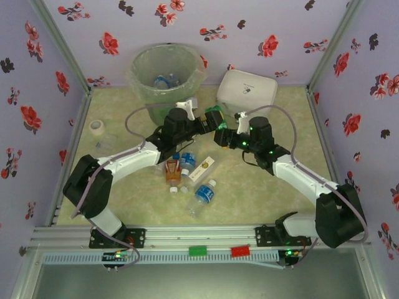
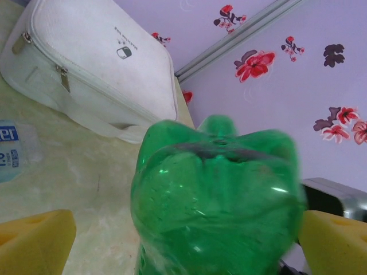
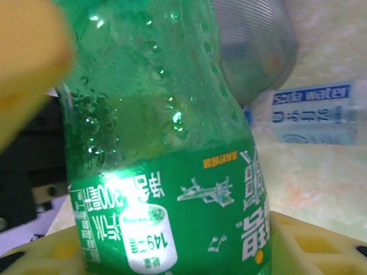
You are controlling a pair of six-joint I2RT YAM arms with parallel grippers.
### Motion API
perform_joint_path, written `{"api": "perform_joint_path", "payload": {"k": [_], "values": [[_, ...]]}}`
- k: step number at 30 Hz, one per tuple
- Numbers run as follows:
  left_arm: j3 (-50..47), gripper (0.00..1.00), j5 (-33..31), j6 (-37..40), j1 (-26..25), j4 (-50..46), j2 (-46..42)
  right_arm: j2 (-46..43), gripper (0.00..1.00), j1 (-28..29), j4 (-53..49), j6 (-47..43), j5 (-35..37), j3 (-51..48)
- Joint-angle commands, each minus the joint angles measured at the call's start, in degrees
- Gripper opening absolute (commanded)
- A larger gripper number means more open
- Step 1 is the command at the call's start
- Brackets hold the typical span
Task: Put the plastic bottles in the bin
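Green plastic bottle, seen from overhead, is held over mid-table where the two arms meet, with the left gripper at its 9 o'clock and the right gripper at its 5 o'clock. At 11 o'clock stands the translucent grey-green round plastic bin, with clear bottles inside.

From the left wrist, the bottle's dimpled base sits between spread yellow foam pads; the 9 o'clock pad is clear of it.

From the right wrist, both pads clamp the labelled body at 8 and 4 o'clock.
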Motion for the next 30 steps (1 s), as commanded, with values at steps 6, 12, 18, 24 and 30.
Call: {"api": "perform_joint_path", "payload": {"k": [6,12,18,24,30], "values": [[2.1,0.88,-3.4,-1.4,-1.3,1.8,-0.2,-0.7,0.45,3.4,7.6,2.1,0.5,-1.6],[1.7,0.61,-3.5,-1.4,-1.3,3.2,-0.7,-0.7,0.46,3.8,8.6,2.5,0.9,-1.8],[3.1,0.49,-5.5,3.5,-1.0,0.3,-2.0,-2.9,0.65,3.9,8.1,3.1,2.1,-1.7],[8.7,0.38,-5.1,8.9,3.4,-5.8,-2.5,-7.8,0.96,3.9,2.4,1.5,6.0,-1.5],[19.4,0.38,-4.5,18.4,8.6,-14.0,-2.9,-10.1,1.0,3.8,-5.5,0.2,14.3,-0.6]]}}
